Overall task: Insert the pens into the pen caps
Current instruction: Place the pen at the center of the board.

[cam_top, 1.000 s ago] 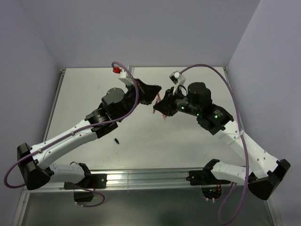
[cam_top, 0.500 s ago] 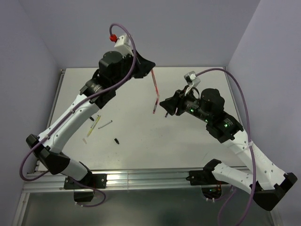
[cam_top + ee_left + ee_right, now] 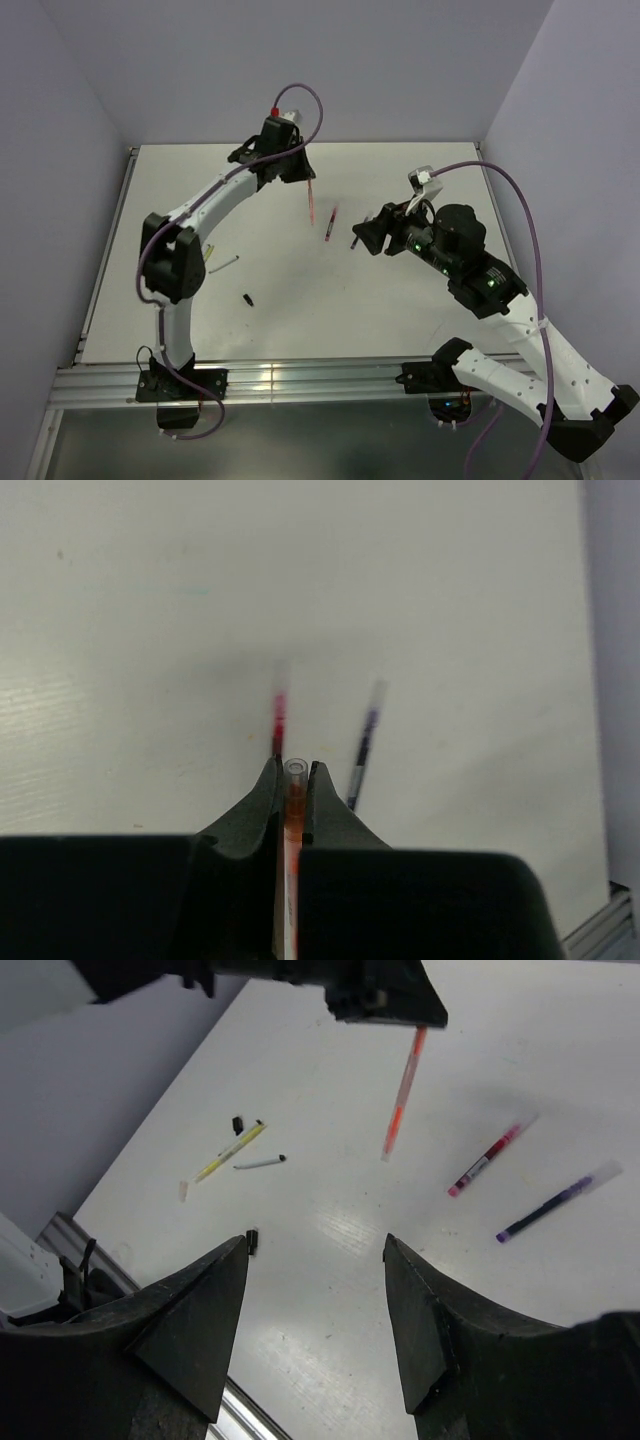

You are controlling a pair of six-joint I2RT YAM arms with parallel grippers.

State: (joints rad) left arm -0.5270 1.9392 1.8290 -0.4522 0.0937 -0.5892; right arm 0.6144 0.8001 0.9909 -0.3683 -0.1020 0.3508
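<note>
My left gripper (image 3: 303,180) (image 3: 293,770) is raised over the back of the table and shut on an orange pen (image 3: 310,202) (image 3: 403,1090), which hangs down from its jaws. A clear tube end shows at the pen's lower tip (image 3: 294,768). A red pen (image 3: 330,225) (image 3: 487,1160) and a dark purple pen (image 3: 555,1203) (image 3: 365,740) lie side by side on the table below. My right gripper (image 3: 366,236) (image 3: 316,1242) hovers to their right, open, with nothing between its fingers.
Left of centre lie a yellow pen (image 3: 230,1150), a white-black pen (image 3: 260,1162) (image 3: 225,264), a whitish cap (image 3: 184,1191) and two black caps (image 3: 238,1123) (image 3: 253,1241) (image 3: 247,298). The left arm's elbow (image 3: 170,260) stands over part of that group in the top view.
The two grippers were together at the centre. The right gripper has opened and drawn back to the right. The left arm has swung down and back, carrying the orange pen.
</note>
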